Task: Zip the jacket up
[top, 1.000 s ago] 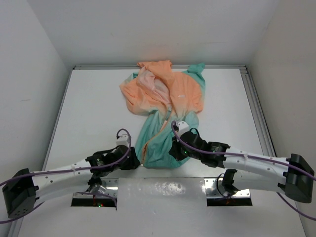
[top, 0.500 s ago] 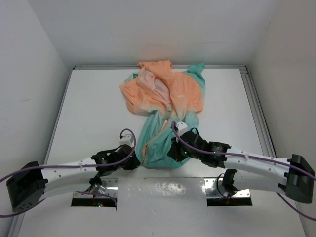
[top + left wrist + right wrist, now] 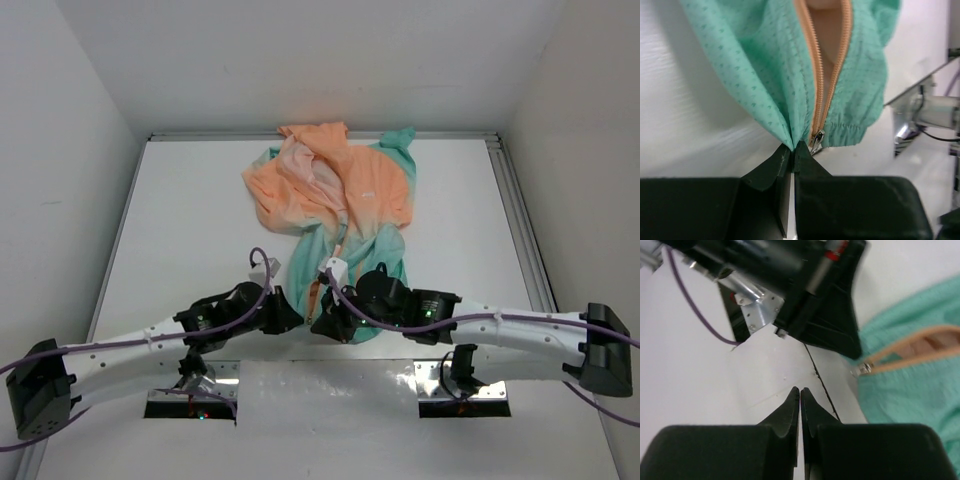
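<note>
- Two pairs of fingers sit at the near end of the jacket (image 3: pixel 345 200). It lies on the tabletop (image 3: pixel 180 230), orange hooded half far from the arm bases, mint half towards them.
- Our left fingers (image 3: pixel 770 172) are clamped on a pinch of mint cloth at the hem (image 3: pixel 850 132), just beside the bottom of the zipper (image 3: pixel 839 60). The cloth gathers into folds at their tips.
- Our right fingers (image 3: pixel 785 415) are pressed together with nothing between them. They hover over bare tabletop near the hem, apart from the jacket.
- At the very bottom of the zipper sits the slider (image 3: pixel 816 140), its metal pull poking out below the hem. Above it the two orange tapes stand apart and pale lining shows between them.
- We judge the jacket light, thin and limp. It will bunch and slide on the smooth tabletop, so tugging the slider with the hem loose would likely drag the whole thing along.
- The hem beside the slider looks to us like the right anchor. The other hold belongs on the small pull tab, which is hard, narrow and probably slippery, so it wants a square pinch.
- We see one risk: loose cloth or lining could catch in the teeth unless the tapes are kept taut and in line.
</note>
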Controlling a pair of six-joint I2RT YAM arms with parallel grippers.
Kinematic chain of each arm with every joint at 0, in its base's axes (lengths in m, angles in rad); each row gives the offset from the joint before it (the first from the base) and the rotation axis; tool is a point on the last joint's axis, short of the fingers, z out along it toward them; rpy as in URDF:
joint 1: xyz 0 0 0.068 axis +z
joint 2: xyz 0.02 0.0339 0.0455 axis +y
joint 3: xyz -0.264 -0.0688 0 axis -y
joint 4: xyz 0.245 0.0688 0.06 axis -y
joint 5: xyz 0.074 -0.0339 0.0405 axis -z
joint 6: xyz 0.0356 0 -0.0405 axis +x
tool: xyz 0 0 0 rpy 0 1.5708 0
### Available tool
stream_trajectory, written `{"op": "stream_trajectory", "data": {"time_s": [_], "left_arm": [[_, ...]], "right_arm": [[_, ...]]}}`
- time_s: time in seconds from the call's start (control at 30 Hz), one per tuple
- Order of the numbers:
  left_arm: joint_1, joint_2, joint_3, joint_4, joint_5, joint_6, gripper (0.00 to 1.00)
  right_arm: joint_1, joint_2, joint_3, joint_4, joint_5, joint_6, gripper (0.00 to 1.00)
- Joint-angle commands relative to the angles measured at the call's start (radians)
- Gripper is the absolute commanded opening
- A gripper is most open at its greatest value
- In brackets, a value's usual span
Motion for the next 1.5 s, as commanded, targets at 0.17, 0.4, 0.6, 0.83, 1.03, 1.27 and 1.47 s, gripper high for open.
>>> {"op": "stream_trajectory", "data": {"time_s": [0.17, 0.4, 0.6, 0.83, 1.03, 1.27, 1.47], "left_arm": [[0.0, -0.048, 0.08, 0.048, 0.071, -0.015, 0.0], [0.125, -0.041, 0.103, 0.089, 0.275, 0.009, 0.0], [0.184, 0.047, 0.108, 0.186, 0.398, 0.005, 0.0], [0.184, 0.045, 0.137, 0.158, 0.398, 0.008, 0.0], [0.184, 0.033, 0.132, 0.161, 0.405, -0.006, 0.0], [0.185, 0.036, 0.139, 0.154, 0.402, 0.002, 0.0], [0.185, 0.037, 0.132, 0.158, 0.406, -0.003, 0.0]], "right_arm": [[0.113, 0.074, 0.146, -0.112, 0.107, -0.33, 0.27], [0.133, 0.097, 0.213, -0.238, 0.247, -0.429, 0.3], [0.159, 0.152, 0.246, -0.307, 0.333, -0.436, 0.29], [0.173, 0.203, 0.289, -0.336, 0.423, -0.445, 0.32], [0.206, 0.26, 0.318, -0.349, 0.491, -0.463, 0.33], [0.219, 0.266, 0.31, -0.338, 0.543, -0.46, 0.33], [0.222, 0.277, 0.29, -0.315, 0.562, -0.452, 0.33]]}}
